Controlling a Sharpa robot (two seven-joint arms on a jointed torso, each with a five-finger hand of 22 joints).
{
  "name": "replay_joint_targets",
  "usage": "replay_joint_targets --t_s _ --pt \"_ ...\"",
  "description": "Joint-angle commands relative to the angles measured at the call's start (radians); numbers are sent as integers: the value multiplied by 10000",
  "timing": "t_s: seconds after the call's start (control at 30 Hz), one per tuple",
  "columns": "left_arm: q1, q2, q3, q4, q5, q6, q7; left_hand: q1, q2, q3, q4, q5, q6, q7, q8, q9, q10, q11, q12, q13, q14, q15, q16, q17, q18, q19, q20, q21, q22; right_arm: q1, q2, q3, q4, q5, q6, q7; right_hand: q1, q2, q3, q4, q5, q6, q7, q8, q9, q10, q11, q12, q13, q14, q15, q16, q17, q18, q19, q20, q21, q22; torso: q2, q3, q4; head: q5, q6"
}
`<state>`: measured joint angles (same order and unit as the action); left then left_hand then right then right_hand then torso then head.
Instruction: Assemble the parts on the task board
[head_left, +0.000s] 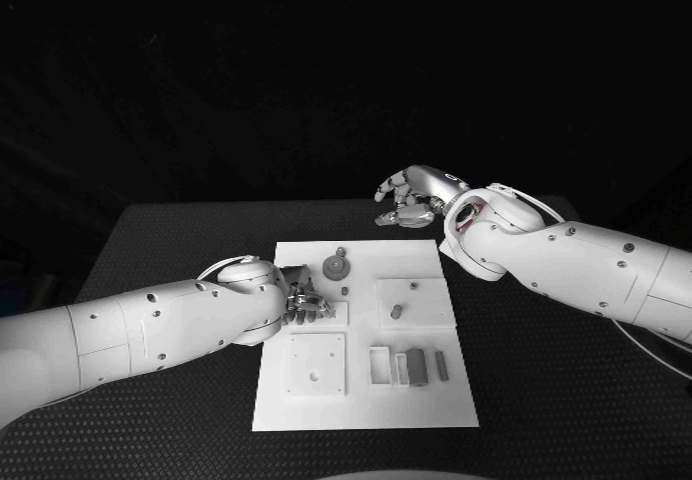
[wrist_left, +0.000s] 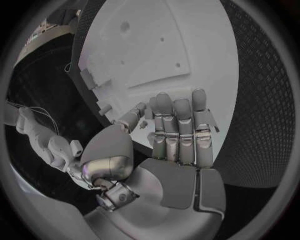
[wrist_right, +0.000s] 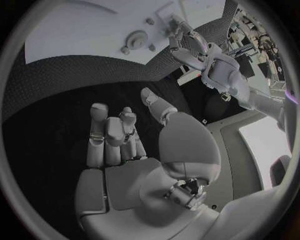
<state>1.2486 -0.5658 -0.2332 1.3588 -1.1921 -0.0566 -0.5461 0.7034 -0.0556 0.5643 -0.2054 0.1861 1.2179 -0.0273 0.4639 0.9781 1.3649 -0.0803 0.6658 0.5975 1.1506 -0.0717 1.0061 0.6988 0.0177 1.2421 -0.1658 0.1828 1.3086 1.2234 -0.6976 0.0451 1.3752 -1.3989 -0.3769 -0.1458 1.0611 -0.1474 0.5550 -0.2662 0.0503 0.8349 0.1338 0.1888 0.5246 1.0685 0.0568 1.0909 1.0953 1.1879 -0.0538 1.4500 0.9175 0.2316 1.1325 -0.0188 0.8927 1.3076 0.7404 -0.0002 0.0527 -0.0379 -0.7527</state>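
- Overhead, the white task board (head_left: 418, 400) lay flat in the middle of the black table (head_left: 173, 240), with small grey parts spread across it.
- A round toothed part, seemingly a gear (head_left: 336, 265), sat at the board's far edge; a short peg (head_left: 395, 312) stood right of centre, and a grey block (head_left: 417, 366) and slim bar (head_left: 443, 365) lay near the front right.
- These parts looked small, rigid and light, probably smooth, so a fingertip pinch across opposite sides seemed the safest hold; the gear seemed best taken by its rim.
- The left hand (head_left: 300, 301) rested over the board's left-centre, fingers bent and close together; whether it held anything could not be told.
- The right hand (head_left: 414, 198) hovered beyond the board's far edge, fingers loosely curled and apart, holding nothing.
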Motion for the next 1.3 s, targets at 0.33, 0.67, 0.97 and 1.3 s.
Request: replay_joint_targets --t_s 0.33,0.67,0.97,1.3 --pt "-40 -29 36 -26 273 -51 149 -807 -1157 -439 483 -1372 -123 84 -44 27 -149 14 32 -36 -158 1 35 -48 201 96 -25 -228 99 -12 14 5 -31 -2 112 54 -119 -29 -21 46 -16 -306 378 31 -20 -62 4 69 -17 -63 20 -32 -12 302 59 6 -63 130 4 2 -7 -9 1" --pt "-36 -34 138 -69 270 -117 58 -951 -1401 -444 691 -1371 -821 326 -72 132 -681 82 126 39 -588 -21 113 -24 145 -121 -17 -415 131 -18 20 5 -47 10 124 41 -172 -61 -30 89 -15 -329 384 21 -27 -65 10 74 -25 -66 25 -32 -15 302 62 8 -68 130 5 7 -8 -29 -14" --pt "-29 -89 402 -65 118 -187 -55 -639 -1266 -426 519 -1369 -1352 616 -545 -204 -938 152 357 138 -788 -19 263 -5 96 -183 -23 -460 195 -18 10 5 -64 18 140 40 -189 -67 -29 107 -15 -333 385 20 -29 -66 11 76 -28 -66 26 -32 -16 302 63 8 -71 130 -4 8 -2 -50 -10" --pt "-13 -76 553 -35 263 195 -46 -93 -471 -755 -310 -1265 -1709 879 -1567 -1052 -1047 318 741 105 -833 -56 495 -100 30 -133 -77 -423 207 -24 28 4 -94 19 190 34 -199 -70 -27 121 -15 -334 386 20 -30 -66 12 79 -30 -66 27 -31 -17 302 64 8 -72 130 6 8 -12 -59 8"
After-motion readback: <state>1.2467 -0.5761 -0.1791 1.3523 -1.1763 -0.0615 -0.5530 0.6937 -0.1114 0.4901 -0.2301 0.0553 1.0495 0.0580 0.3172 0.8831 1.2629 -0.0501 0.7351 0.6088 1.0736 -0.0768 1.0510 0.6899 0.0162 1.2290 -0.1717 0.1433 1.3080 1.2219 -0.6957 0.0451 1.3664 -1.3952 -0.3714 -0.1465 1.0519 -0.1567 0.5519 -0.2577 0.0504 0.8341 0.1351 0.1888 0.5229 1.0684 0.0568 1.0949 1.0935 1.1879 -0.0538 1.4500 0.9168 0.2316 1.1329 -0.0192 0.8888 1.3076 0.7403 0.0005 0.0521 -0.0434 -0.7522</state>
